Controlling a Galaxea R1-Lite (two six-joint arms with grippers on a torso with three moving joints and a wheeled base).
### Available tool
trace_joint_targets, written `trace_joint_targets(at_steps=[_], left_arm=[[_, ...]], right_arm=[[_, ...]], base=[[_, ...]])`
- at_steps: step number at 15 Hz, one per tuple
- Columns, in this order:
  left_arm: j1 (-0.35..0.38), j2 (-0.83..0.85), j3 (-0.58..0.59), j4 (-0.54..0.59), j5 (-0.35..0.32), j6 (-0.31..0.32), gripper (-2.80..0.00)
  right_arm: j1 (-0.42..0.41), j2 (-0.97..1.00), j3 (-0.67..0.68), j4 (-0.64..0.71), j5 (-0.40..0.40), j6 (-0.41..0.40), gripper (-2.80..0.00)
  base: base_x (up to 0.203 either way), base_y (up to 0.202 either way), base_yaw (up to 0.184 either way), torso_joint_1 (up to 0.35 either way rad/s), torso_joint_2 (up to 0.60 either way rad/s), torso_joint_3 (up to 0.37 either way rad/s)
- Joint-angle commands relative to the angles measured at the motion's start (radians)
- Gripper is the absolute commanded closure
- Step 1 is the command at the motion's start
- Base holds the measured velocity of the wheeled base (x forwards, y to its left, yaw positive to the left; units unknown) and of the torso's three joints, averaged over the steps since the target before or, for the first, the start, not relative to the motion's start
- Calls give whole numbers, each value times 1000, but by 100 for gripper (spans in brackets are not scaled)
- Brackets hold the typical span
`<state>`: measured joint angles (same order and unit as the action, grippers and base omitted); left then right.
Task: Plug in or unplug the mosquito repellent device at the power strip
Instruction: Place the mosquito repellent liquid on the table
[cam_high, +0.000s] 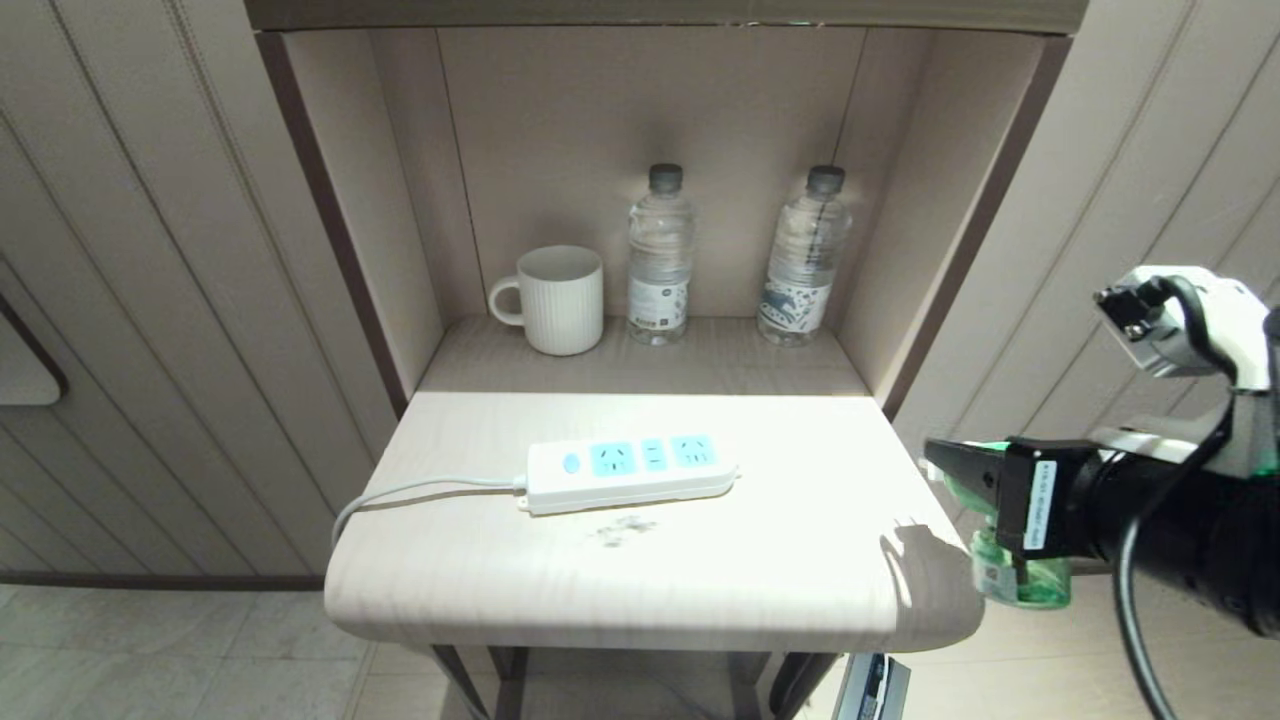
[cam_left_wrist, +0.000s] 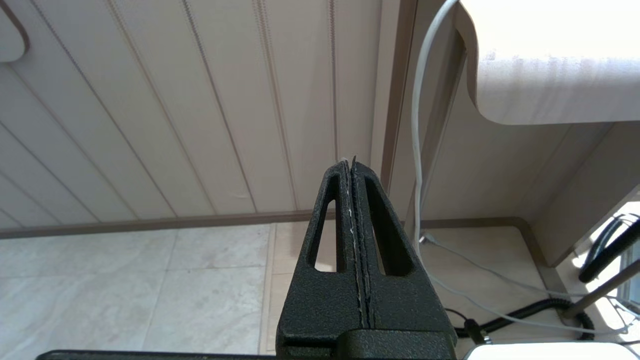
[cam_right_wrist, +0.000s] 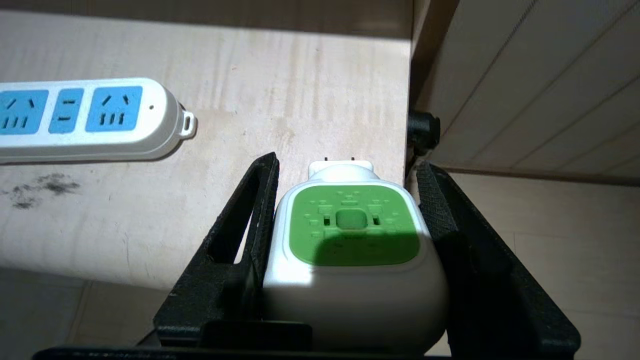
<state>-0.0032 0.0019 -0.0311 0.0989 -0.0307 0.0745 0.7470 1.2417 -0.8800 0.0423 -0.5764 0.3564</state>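
Note:
The white power strip (cam_high: 630, 472) with light-blue sockets lies on the middle of the tabletop (cam_high: 600, 585), its sockets unoccupied. In the right wrist view, its end (cam_right_wrist: 85, 117) is off to one side. My right gripper (cam_high: 945, 466) hovers at the table's right edge, shut on the mosquito repellent device (cam_high: 1030, 585). The device's green bottle hangs below the fingers. Seen from the right wrist, the gripper (cam_right_wrist: 346, 165) clamps the white head with green centre (cam_right_wrist: 352, 235), plug pins pointing away. My left gripper (cam_left_wrist: 350, 165) is shut and empty, parked low beside the table.
A white ribbed mug (cam_high: 555, 298) and two clear water bottles (cam_high: 660, 255) (cam_high: 808, 258) stand in the alcove behind. The strip's cord (cam_high: 420, 490) runs off the left edge. A dark smudge (cam_high: 622, 528) marks the tabletop. Cables (cam_left_wrist: 500, 310) lie on the floor.

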Motion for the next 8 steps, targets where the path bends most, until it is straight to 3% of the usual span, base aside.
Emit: trace_joint_targets(at_steps=[1, 8], left_arm=[[0, 0, 0, 1, 0, 1, 0], [0, 0, -1, 1, 0, 1, 0]], right_arm=[[-3, 45, 61, -197, -18, -44, 0], [-1, 172, 267, -800, -161, -231, 0]], base=[[0, 0, 0, 0, 0, 0], [0, 0, 0, 0, 0, 0]])
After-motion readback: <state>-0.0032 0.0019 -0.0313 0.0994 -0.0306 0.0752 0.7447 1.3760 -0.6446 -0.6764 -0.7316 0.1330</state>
